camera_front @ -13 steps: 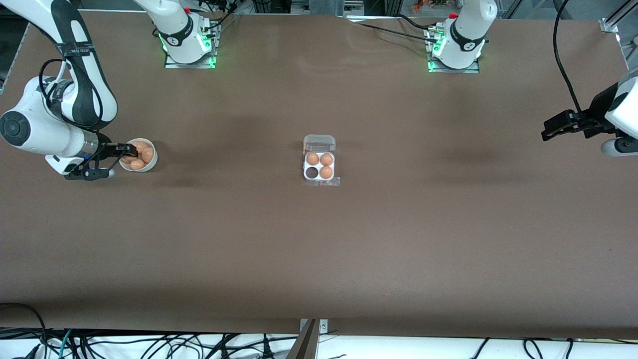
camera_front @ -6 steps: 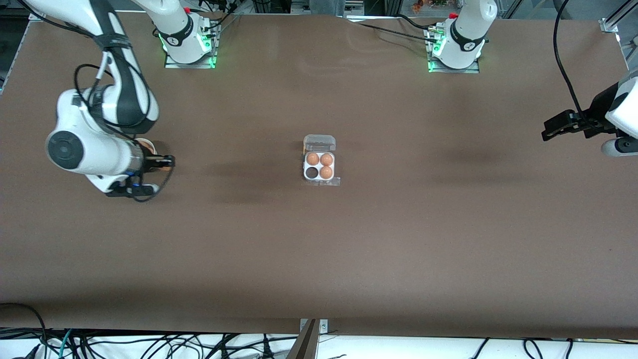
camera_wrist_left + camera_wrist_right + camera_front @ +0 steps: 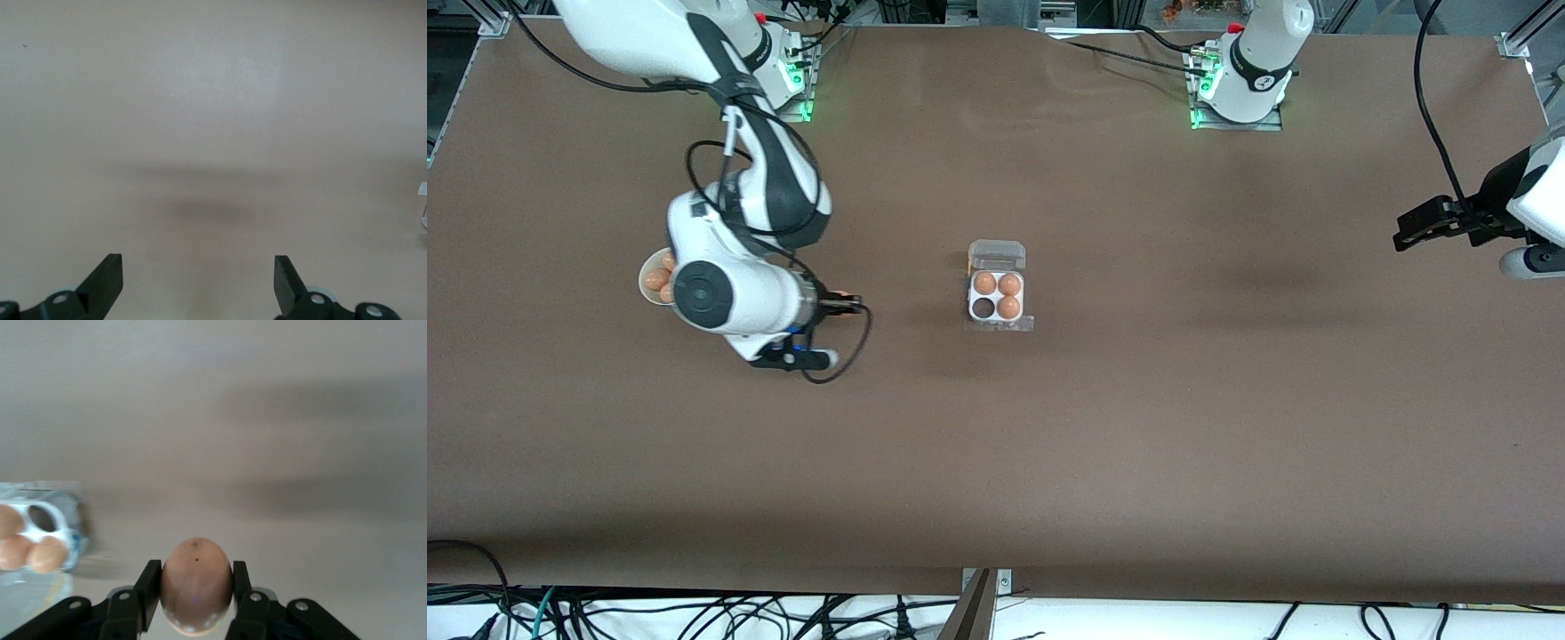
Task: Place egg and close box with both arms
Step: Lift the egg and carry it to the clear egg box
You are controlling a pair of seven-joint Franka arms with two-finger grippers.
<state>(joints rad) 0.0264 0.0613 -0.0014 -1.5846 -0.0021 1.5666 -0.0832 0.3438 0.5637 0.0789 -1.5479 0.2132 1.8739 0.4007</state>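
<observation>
Right end effector [image 3: 196, 593] shifted boxward, tan-brown egg [image 3: 196, 584]

Tan-brown egg [image 3: 196, 585] clamped between right gripper's fingers [image 3: 148, 585], box [image 3: 996, 297] open, three cells filled

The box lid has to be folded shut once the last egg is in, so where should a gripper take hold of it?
Probably by the free edge of the clear lid, which lies flat on the table, hinged along the tray side farther from the front camera. Coming from above with the open left gripper looks easiest; the right gripper holds the egg.
</observation>
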